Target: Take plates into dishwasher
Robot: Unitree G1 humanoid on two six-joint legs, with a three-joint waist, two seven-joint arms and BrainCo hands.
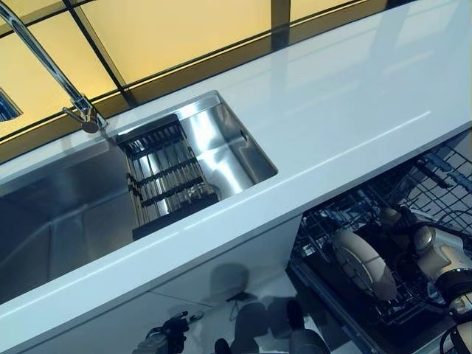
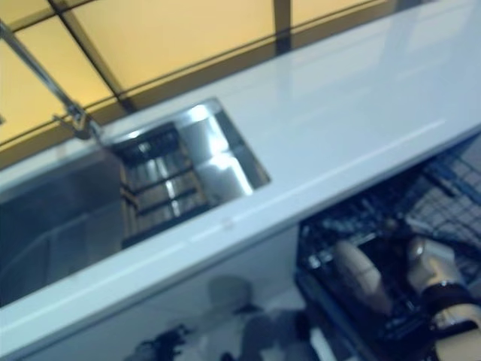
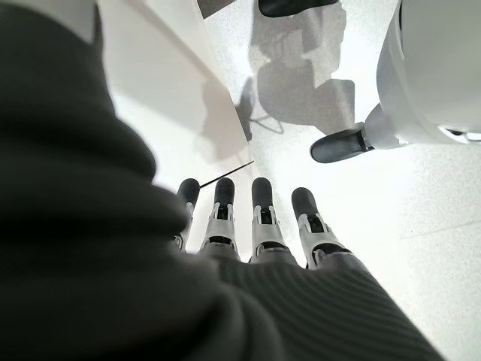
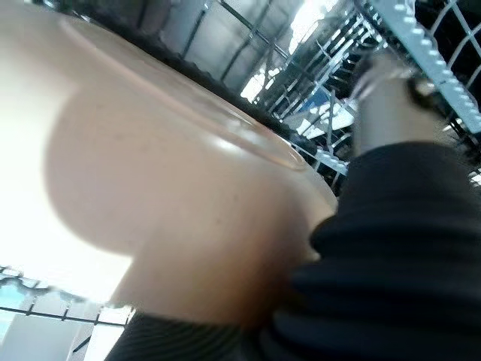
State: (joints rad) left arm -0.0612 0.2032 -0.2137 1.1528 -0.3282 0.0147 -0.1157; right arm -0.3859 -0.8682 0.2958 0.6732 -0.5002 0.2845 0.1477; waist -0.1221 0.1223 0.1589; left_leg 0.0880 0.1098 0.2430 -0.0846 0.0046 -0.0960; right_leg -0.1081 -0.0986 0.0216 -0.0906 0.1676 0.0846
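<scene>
A cream plate (image 1: 363, 263) stands on edge in the dishwasher's wire rack (image 1: 435, 181) — below the white bench (image 1: 332, 110) and steel sink (image 1: 221, 144) — right hand (image 1: 439, 251) beside it.

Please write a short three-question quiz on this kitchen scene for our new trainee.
1. True or false: the plate stands on edge in the dishwasher rack.
2. Which hand is at the plate: A left hand, B right hand?
3. Fill in: the dark drying rack sits inside the ____.

Key: 1 true; 2 B; 3 sink.
</scene>
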